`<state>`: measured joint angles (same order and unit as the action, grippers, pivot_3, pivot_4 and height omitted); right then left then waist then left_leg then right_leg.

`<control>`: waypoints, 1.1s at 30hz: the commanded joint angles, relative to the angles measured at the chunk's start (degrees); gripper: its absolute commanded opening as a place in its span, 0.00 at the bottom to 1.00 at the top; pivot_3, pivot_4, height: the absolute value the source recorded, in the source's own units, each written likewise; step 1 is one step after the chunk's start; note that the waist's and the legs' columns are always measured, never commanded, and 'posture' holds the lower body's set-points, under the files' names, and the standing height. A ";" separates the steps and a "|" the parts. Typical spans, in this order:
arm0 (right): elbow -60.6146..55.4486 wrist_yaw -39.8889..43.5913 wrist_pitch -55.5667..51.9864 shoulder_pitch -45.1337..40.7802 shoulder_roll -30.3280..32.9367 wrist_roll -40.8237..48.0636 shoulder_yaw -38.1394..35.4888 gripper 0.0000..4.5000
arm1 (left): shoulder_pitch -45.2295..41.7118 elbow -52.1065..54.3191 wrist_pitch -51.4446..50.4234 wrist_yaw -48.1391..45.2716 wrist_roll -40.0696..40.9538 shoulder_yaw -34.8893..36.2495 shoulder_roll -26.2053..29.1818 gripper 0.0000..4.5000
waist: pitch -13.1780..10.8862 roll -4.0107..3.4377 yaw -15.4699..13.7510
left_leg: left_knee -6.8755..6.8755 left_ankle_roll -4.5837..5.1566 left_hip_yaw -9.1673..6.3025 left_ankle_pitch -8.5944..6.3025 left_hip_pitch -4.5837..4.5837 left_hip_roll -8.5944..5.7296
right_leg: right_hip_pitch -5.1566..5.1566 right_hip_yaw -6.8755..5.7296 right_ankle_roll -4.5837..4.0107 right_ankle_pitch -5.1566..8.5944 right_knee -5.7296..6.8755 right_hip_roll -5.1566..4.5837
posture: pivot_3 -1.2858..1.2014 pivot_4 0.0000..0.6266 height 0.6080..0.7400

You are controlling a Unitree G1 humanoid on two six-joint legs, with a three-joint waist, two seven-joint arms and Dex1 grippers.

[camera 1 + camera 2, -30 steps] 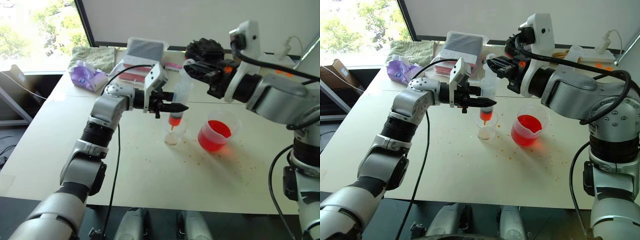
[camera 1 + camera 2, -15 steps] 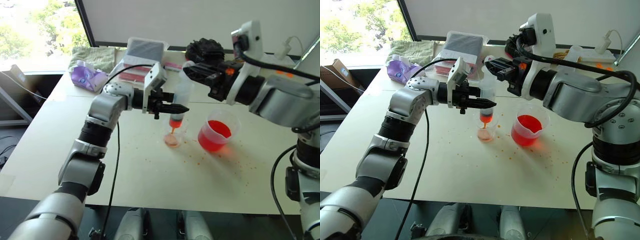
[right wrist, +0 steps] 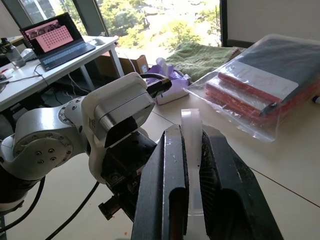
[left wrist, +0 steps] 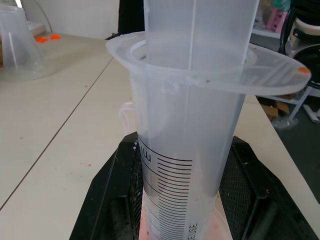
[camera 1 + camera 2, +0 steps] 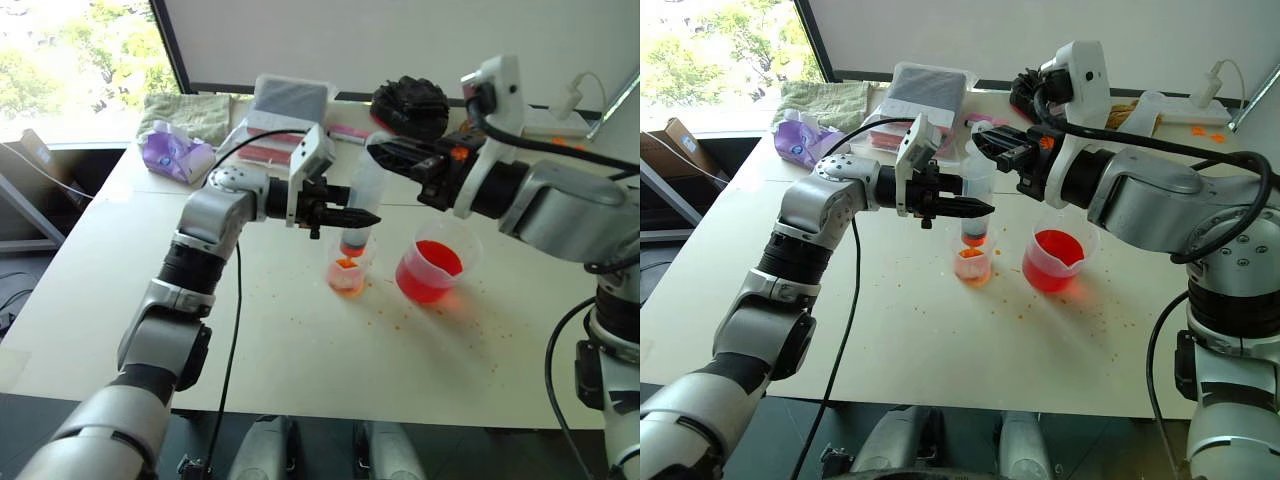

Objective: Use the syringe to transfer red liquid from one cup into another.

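The clear syringe (image 5: 360,200) stands upright, tip down over the small clear cup (image 5: 345,277), which holds some red liquid (image 5: 971,265). My left gripper (image 5: 360,216) is shut on the syringe's barrel (image 4: 187,165), coming in from the left. My right gripper (image 5: 385,150) is shut on the white plunger (image 3: 191,125) at the top. A little red remains at the syringe's bottom end. The larger spouted beaker (image 5: 432,268) stands to the right of the small cup, more than half full of red liquid.
Red droplets speckle the white table (image 5: 300,350) around both cups. At the back lie a purple bag (image 5: 172,152), a green towel (image 5: 185,112), a plastic bag of books (image 5: 285,110) and a black bundle (image 5: 410,98).
The plunger has gone down into the barrel. The red in the syringe has shrunk and the small cup has filled with red liquid. Both arms have hardly moved.
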<state>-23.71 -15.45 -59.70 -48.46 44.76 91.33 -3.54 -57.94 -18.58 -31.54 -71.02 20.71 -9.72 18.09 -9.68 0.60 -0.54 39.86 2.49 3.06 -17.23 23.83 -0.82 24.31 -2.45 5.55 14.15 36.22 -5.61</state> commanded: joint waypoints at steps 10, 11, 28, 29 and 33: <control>-1.64 2.92 -2.12 1.84 -0.03 2.07 2.56 0.01 | -4.56 4.24 -0.13 0.41 3.46 3.58 0.76 0.35 | 0.00 0.00 0.01 | 0.00 0.00 -0.01 0.00 0.00 0.00 | 0.00 0.00 0.00 0.00 -0.01 -0.01 | 0.52 0.24 1.00; -1.66 3.09 -2.16 1.93 -0.01 1.98 2.60 0.01 | -4.65 4.27 -0.19 0.42 3.53 3.63 0.83 0.35 | 0.00 0.00 0.02 | 0.00 0.00 0.00 0.00 0.00 0.00 | 0.00 0.00 -0.01 0.00 -0.01 -0.01 | 0.52 0.24 1.00; -4.92 10.11 -1.24 2.44 0.87 -1.97 1.24 0.01 | -2.65 5.63 0.34 0.68 3.15 2.94 1.02 0.35 | -0.01 -0.01 0.00 | -0.05 0.00 -0.02 0.00 0.00 0.00 | 0.01 0.00 -0.01 0.00 -0.06 -0.03 | 0.52 0.24 1.00; -4.93 10.39 -1.20 2.39 0.90 -2.20 1.14 0.01 | -2.54 5.67 0.26 0.78 3.18 2.96 0.97 0.35 | 0.00 -0.01 0.00 | -0.05 0.00 -0.02 0.00 0.00 0.01 | 0.01 0.00 -0.01 0.00 -0.06 -0.03 | 0.52 0.24 1.00; -4.69 10.54 -1.27 2.43 1.31 -2.35 0.65 0.40 | -2.29 6.24 -0.38 1.17 3.55 3.11 0.94 0.35 | -0.01 -0.01 0.02 | -0.06 0.00 -0.02 0.00 0.00 0.01 | 0.01 0.00 -0.01 0.00 -0.06 -0.04 | 0.52 0.24 1.00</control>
<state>-26.88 -6.03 -59.57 -46.77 45.96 87.56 -4.37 -58.56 -15.60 -32.93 -70.56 21.87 -9.73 19.30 -9.68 0.58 -0.52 39.79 2.48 3.04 -17.24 23.83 -0.82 24.32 -2.44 5.54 14.15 36.15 -5.65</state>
